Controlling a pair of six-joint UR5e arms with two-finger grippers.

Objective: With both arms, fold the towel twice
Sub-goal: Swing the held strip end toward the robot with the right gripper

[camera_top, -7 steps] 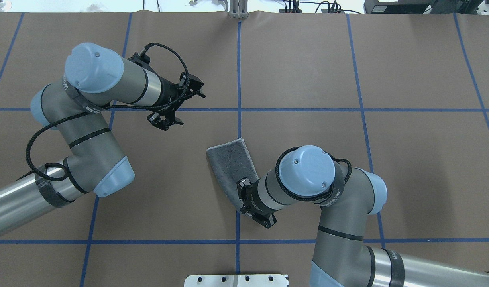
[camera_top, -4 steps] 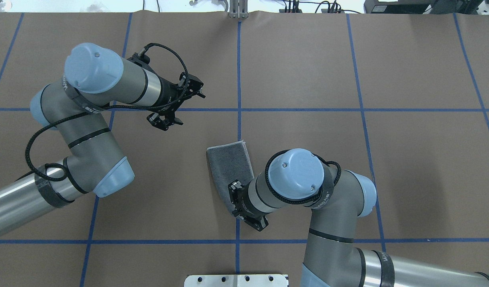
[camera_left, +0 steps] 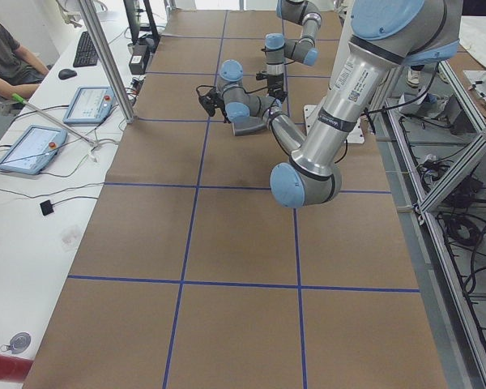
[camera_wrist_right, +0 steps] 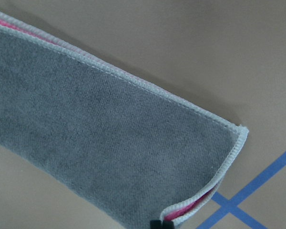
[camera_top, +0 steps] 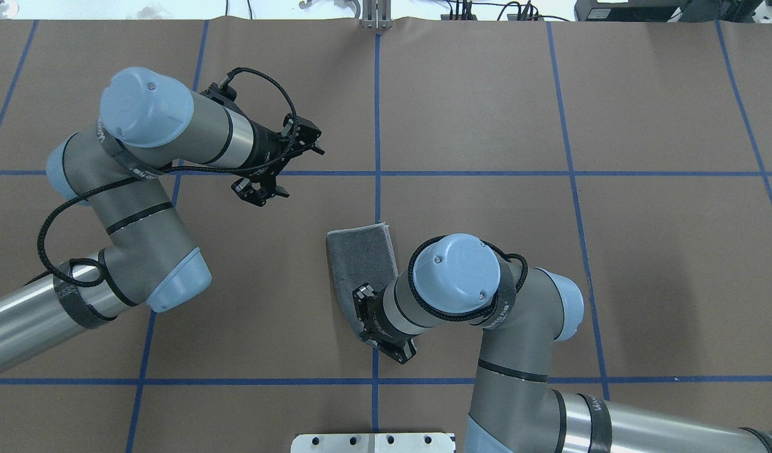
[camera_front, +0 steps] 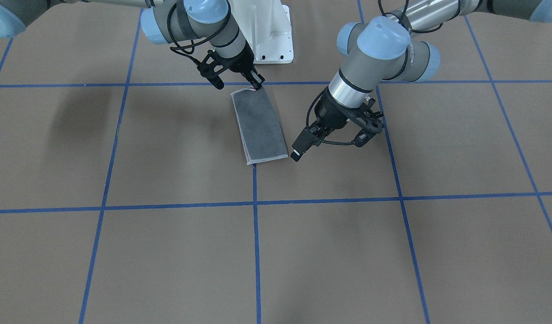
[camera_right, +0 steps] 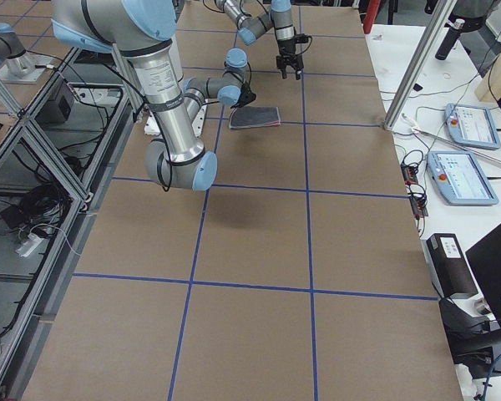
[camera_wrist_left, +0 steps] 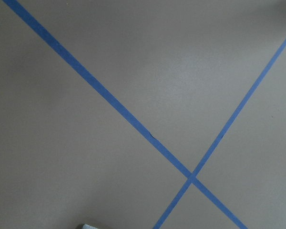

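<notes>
Right end effector (camera_front: 256, 86) pinches one towel (camera_front: 261, 126) corner; left end effector (camera_front: 297, 153), wide open, hovers apart, so the fold may skew

Brown table (camera_top: 643, 283), blue tape grid (camera_top: 572, 173), folded towel (camera_top: 359, 255)

Grey towel (camera_front: 260, 126), pink inside; blue-gridded brown table (camera_front: 168, 252).
</notes>
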